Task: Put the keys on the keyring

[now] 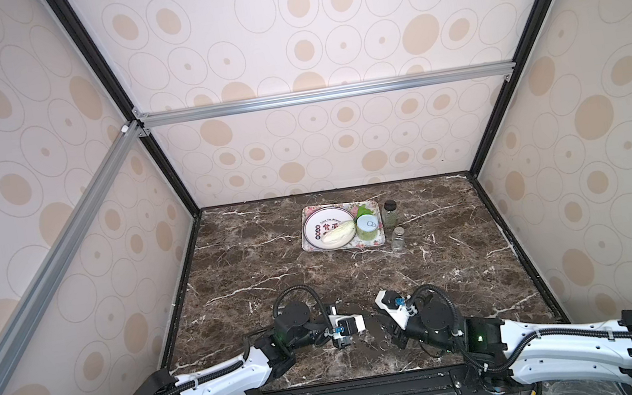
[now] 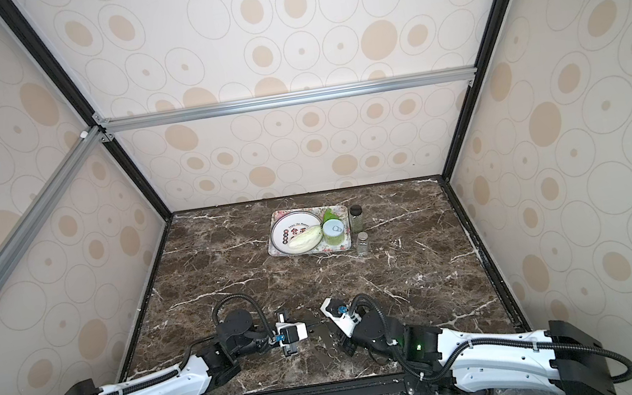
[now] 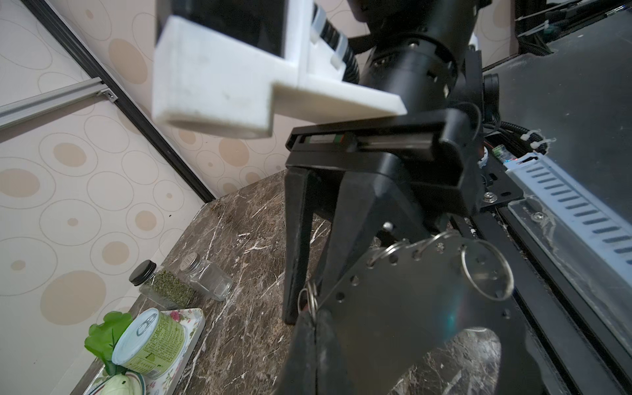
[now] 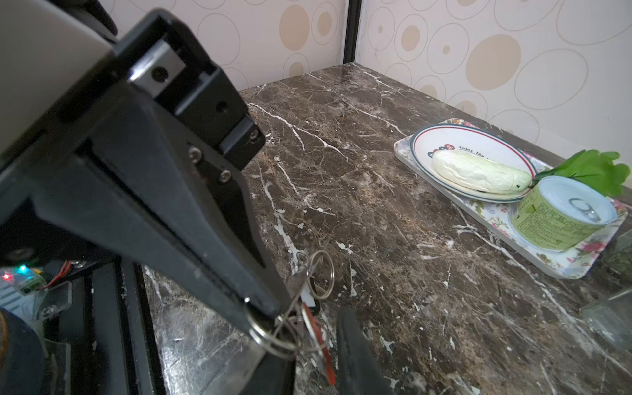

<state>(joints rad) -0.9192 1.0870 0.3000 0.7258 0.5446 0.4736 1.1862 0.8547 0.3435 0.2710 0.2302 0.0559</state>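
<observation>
Keys (image 4: 313, 328) hang bunched above the counter (image 4: 410, 222) near its front edge: red tag (image 4: 323, 355), black tag (image 4: 309, 299) with a white label, and wire loops tangled over both.

Right claw (image 4: 306, 313) straddles the bunch, partly open. One finger tip is on a loop, the other stands just beside the red tag. No firm pinch visible.

Keyring (image 3: 410, 307) is right next to it, tilted up off the counter. Left claw (image 3: 314, 328) is fully closed on its rim. Several split rings (image 3: 487, 270) hang in the rim holes.

Risks as I see them:
- The claw pinches a loop instead of a tag, so the key swivels or slips out on the move.
- Both keys stay tangled, leaving no clean single key to thread.
- The tip flicks the bunch and it drops to the counter.
- The right claw's fingers are close to the plate. A bump could twist the thin plate in the left grip and move the target hole.
- The split rings hang loose, so lining up with one looks fiddly.

Tray (image 4: 564, 266) and jars (image 3: 167, 289) are well apart, so no issue there.
</observation>
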